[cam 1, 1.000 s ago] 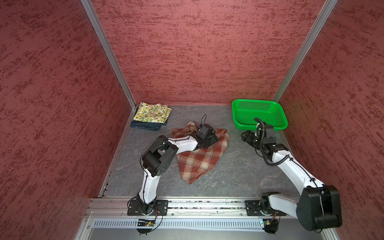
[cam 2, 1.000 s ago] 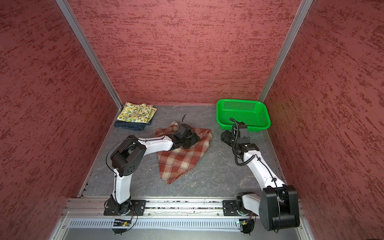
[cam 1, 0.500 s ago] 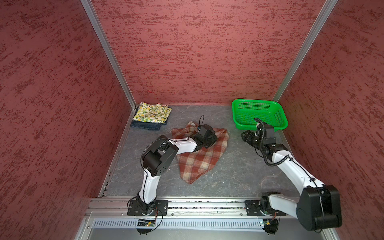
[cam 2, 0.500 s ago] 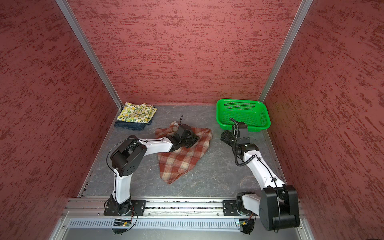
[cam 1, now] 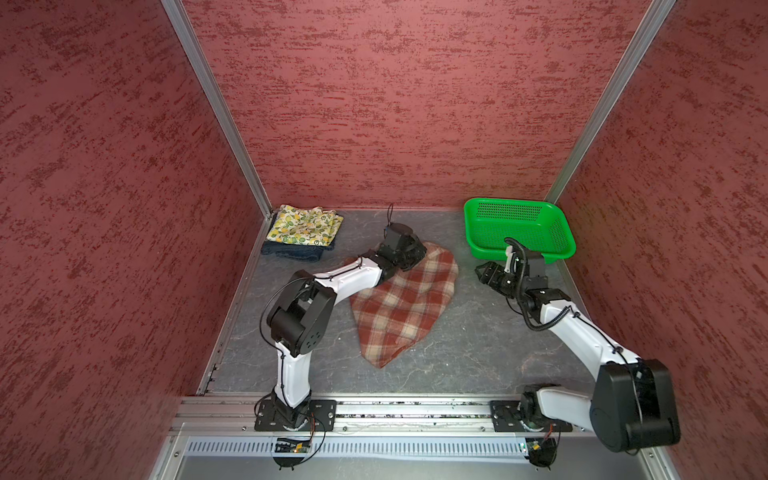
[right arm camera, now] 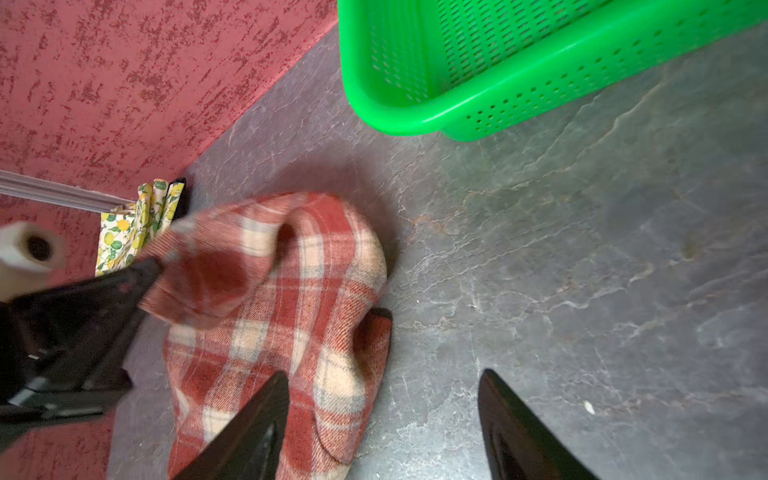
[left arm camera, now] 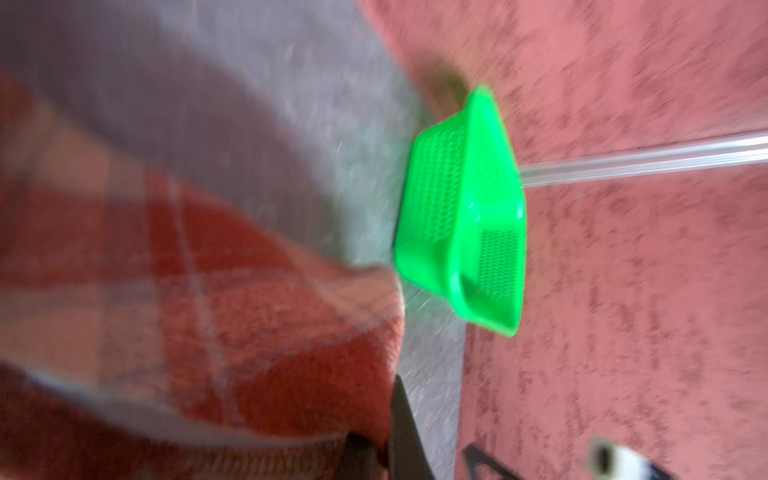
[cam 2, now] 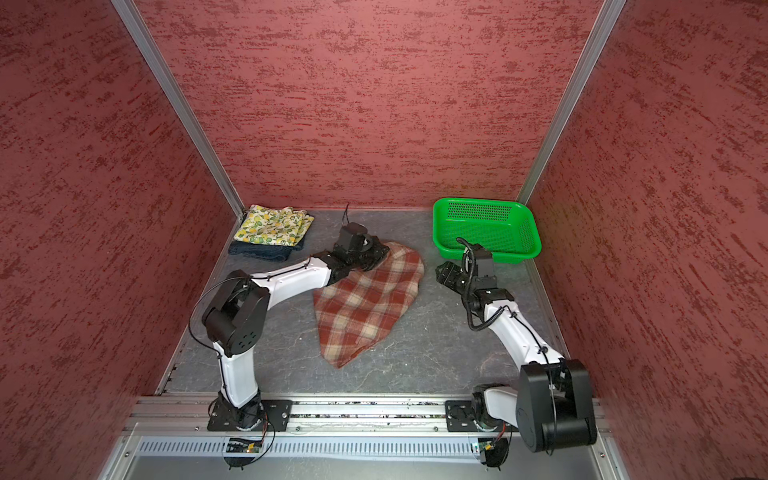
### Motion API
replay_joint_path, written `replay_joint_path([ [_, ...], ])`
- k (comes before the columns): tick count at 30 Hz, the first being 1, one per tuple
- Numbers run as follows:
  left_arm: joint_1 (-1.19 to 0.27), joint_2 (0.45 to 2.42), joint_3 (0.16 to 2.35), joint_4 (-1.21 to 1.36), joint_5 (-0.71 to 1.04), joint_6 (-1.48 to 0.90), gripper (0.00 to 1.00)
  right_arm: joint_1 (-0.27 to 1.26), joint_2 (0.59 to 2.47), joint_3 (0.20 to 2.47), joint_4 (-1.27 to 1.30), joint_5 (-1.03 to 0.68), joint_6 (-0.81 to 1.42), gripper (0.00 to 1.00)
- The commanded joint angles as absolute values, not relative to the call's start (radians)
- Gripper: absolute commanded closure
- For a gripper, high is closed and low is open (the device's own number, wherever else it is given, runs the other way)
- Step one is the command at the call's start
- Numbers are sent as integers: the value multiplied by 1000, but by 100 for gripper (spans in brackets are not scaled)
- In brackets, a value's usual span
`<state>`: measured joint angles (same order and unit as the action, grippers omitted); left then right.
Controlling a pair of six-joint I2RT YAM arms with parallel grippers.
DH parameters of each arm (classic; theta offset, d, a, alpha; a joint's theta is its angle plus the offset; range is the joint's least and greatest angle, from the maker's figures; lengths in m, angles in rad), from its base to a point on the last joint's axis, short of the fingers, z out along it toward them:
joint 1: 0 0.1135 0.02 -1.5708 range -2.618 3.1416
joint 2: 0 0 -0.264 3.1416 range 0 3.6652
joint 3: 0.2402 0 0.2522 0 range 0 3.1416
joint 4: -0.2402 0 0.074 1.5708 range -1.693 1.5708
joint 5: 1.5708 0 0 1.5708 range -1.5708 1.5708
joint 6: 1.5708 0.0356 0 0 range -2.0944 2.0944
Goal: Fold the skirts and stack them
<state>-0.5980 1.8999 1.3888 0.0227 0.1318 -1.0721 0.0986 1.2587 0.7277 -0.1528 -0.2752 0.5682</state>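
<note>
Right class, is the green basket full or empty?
Empty, as far as visible: the green basket shows only bare perforated floor and walls in both top views; the right arm hides part of its near side.

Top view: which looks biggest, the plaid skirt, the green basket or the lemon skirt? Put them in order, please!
In a top view, largest to smallest:
1. plaid skirt, spread out, looks biggest.
2. green basket, a close second; it sits farther back, so their real order is unsure.
3. lemon skirt, folded up, clearly smallest.
</note>
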Motion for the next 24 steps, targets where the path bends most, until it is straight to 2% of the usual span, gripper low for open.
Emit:
replay_joint_path([
  [1,-557,1823,1476,-40,162,-953,100,118,1274,717,-71,-323,568,27],
  [8,-496,1772,1621,-142,281,-854,100,133,1305,679,78,-367,596,26],
  [17,-390,1599,1581,-197,386,-754,100,175,1362,661,173,-354,620,26],
  [21,-325,1585,1695,-233,441,-742,100,178,1375,685,170,-326,624,25],
  [24,-305,1659,1894,-288,497,-730,100,177,1372,720,146,-295,617,25],
])
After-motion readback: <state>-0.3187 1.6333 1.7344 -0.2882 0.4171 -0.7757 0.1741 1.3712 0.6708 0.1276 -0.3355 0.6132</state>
